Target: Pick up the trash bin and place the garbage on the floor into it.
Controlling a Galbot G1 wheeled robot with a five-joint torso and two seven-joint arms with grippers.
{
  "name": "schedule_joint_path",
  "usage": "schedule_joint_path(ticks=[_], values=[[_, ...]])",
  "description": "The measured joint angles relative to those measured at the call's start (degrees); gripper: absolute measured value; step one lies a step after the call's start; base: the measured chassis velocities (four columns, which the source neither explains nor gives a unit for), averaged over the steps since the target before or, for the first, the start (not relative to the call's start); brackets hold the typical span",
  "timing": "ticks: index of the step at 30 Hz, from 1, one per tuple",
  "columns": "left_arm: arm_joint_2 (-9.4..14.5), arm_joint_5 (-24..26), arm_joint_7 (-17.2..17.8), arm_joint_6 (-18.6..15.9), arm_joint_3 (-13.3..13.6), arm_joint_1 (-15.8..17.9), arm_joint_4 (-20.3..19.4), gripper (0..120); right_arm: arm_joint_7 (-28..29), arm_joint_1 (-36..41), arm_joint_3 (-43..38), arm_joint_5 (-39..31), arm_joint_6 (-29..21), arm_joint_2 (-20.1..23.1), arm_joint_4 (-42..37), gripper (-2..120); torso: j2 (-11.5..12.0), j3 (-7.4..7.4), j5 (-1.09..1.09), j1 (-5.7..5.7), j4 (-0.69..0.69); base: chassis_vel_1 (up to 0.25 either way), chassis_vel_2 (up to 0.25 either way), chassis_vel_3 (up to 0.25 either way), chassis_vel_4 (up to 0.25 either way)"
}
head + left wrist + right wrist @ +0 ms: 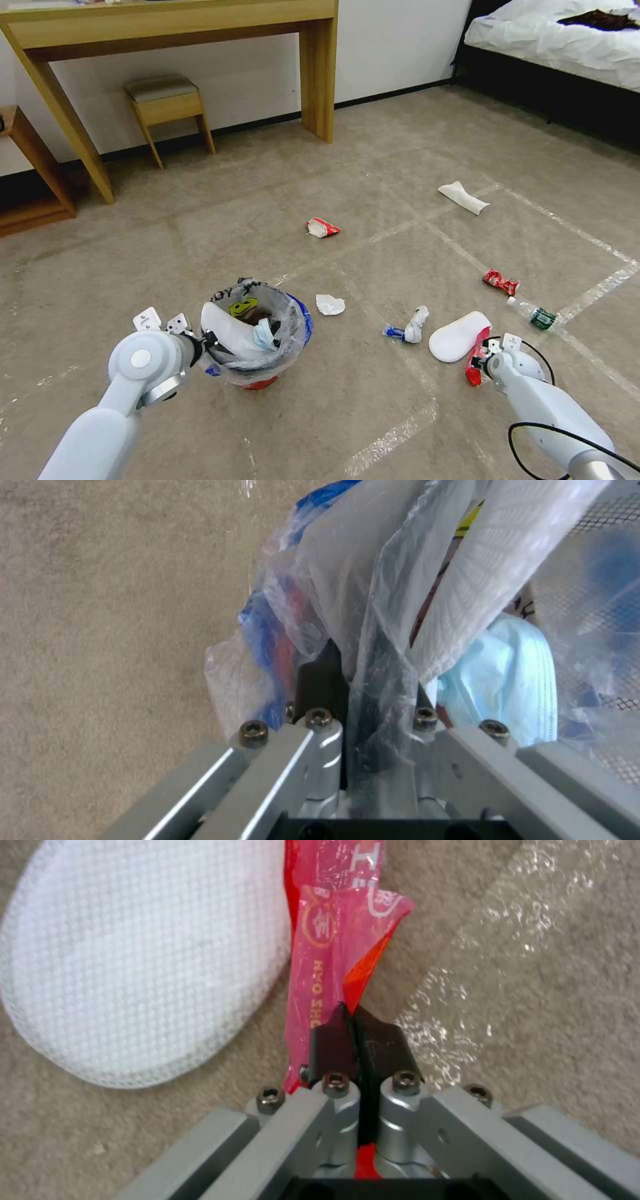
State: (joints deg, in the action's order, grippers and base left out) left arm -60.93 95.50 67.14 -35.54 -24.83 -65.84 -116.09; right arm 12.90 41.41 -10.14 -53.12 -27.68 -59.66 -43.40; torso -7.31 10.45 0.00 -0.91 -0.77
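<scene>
My left gripper [208, 341] is clamped on the rim of the trash bin [257, 333], the fingers [320, 680] closed over the wall and its clear bag [373, 630]. The bin sits in the middle of the floor [333, 413], and I place everything from it. Inside it I can see a white slipper [223, 327] and a blue face mask [263, 333].

My right gripper [477, 363] is well to the bin's right, down by the carpet, its fingers [333, 1040] pinched together on a red wrapper [333, 940]. Another white slipper [459, 335] lies just beside that wrapper, on its bin-ward side.

More garbage is out: crumpled paper [330, 305] near the bin's right, a twisted white wad [413, 325] between the bin and that slipper, a second red wrapper [323, 228] beyond the bin, a third [501, 282] and a small bottle [537, 316] far right, and a third slipper [463, 197] farther off.

My worries: I hold the wrapper only by a thin edge, so the slick film could slip out on the way over. On the bin side, part of my hold is loose bag plastic, which could slide and let the bin tip, spilling the slipper that stands above the rim.
</scene>
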Motion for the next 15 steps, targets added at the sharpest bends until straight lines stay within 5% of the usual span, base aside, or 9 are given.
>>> schedule_joint_path(ticks=[7,15], values=[[0.1,-0.1,0.1,0.1,0.0,-0.2,-0.4,4,-0.1,-0.2,-0.5,-0.3,1.1,-0.1,-0.1,0,0.0,0.00,0.01,0.00,-0.01,0.000,0.000,0.000,0.000],[0.7,0.4,0.5,0.2,-0.3,-0.7,-1.5,4,1.5,4.2,-7.6,-5.7,0.8,3.3,-11.2,0,0.0,0.00,0.01,0.00,-0.01,0.000,0.000,0.000,0.000]])
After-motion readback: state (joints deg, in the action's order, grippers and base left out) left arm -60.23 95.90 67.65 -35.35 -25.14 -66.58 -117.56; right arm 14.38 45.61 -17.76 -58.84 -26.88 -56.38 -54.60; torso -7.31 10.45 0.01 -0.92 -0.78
